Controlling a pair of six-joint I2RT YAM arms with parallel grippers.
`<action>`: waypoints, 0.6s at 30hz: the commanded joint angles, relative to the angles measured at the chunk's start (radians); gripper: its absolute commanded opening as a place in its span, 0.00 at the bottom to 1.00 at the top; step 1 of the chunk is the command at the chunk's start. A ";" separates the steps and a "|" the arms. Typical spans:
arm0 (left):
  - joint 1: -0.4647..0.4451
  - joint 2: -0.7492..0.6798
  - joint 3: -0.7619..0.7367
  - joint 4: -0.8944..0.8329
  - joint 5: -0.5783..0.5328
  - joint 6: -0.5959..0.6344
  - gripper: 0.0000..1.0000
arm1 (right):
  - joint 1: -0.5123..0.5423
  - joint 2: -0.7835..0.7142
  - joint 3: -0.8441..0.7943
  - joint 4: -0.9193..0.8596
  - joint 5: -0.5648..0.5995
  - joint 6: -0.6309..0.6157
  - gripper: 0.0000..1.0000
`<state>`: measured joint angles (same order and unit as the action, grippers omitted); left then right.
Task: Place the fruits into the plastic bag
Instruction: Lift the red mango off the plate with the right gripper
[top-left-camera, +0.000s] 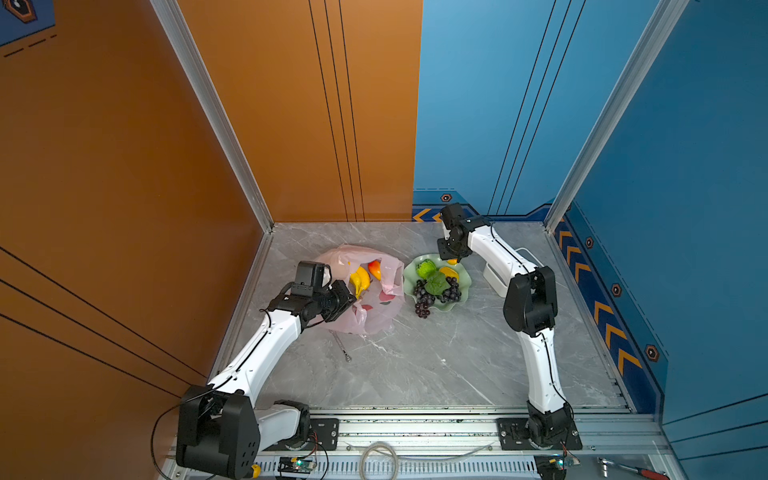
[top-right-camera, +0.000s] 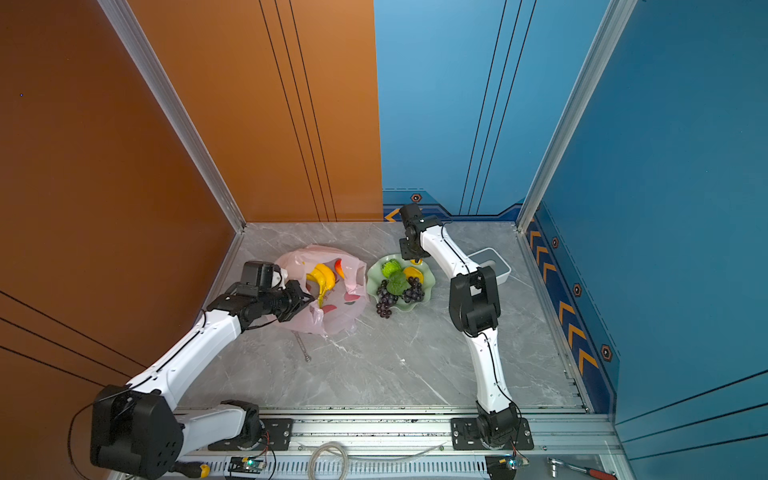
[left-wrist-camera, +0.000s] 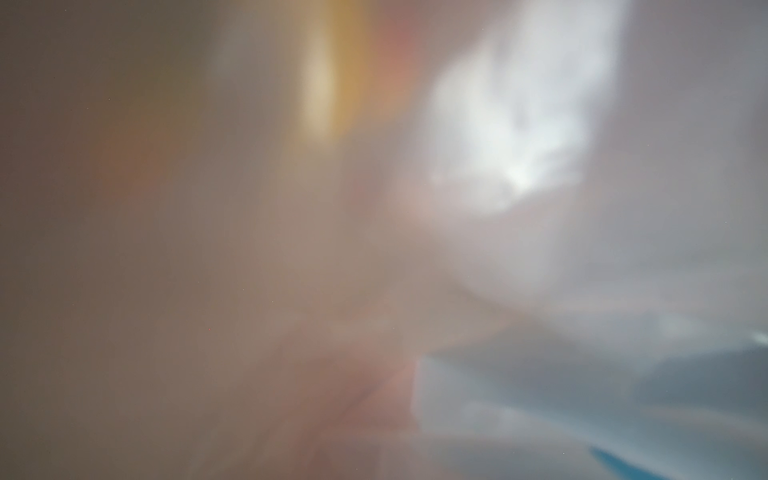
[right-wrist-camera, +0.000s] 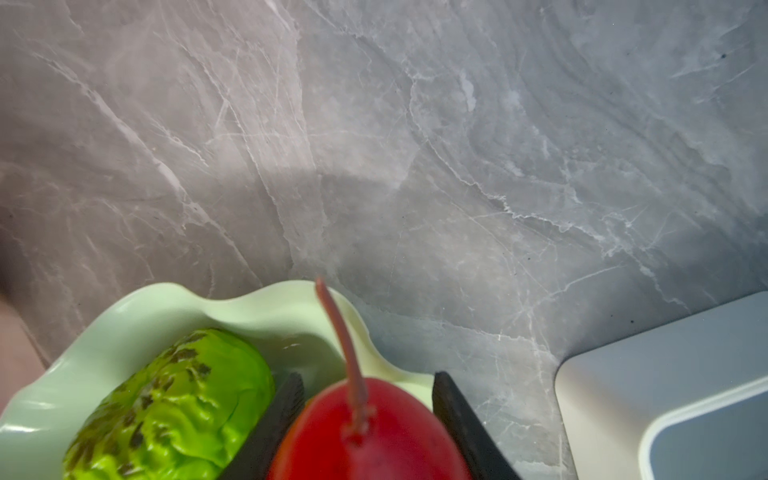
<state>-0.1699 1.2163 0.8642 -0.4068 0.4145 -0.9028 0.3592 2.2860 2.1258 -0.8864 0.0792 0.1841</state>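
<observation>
The right claw (right-wrist-camera: 368, 380) grips a red mango (right-wrist-camera: 374, 436) by its sides, just above the far rim of the green dish (right-wrist-camera: 124, 324), which holds grapes (top-left-camera: 424, 297) and a green fruit (right-wrist-camera: 174, 407). The left claw (top-left-camera: 352, 297) is closed on the rim of the plastic bag (top-left-camera: 374, 320); a banana bunch (top-left-camera: 360, 279) and another mango (top-left-camera: 375, 269) lie inside it, on the grey tabletop (top-left-camera: 436, 365).

From here, the front half of the marble table (top-left-camera: 436, 365) lies open between the two arms, apart from a thin wrench (top-left-camera: 341, 346) just in front of the plastic bag (top-left-camera: 380, 309). The closed left gripper (top-left-camera: 352, 297) crowds the bag's near-left rim, and the rest of its mouth gapes upward. Only a narrow gap separates the bag from the green dish (top-left-camera: 410, 277). The right gripper (top-left-camera: 454, 258), clamped on a red mango (right-wrist-camera: 374, 432), hangs over the dish's far rim. A white box (top-right-camera: 498, 266) stands beside that arm.
</observation>
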 joint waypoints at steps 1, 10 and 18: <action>0.006 -0.014 -0.012 0.010 0.012 0.009 0.00 | -0.016 -0.069 -0.029 0.015 -0.031 0.023 0.37; -0.002 -0.027 -0.013 0.016 0.015 0.005 0.00 | -0.018 -0.261 -0.127 0.030 -0.090 0.056 0.37; -0.023 -0.072 -0.023 0.017 0.008 0.001 0.00 | -0.015 -0.456 -0.230 0.041 -0.186 0.117 0.37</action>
<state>-0.1841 1.1744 0.8585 -0.4038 0.4164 -0.9039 0.3420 1.8950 1.9388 -0.8524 -0.0536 0.2569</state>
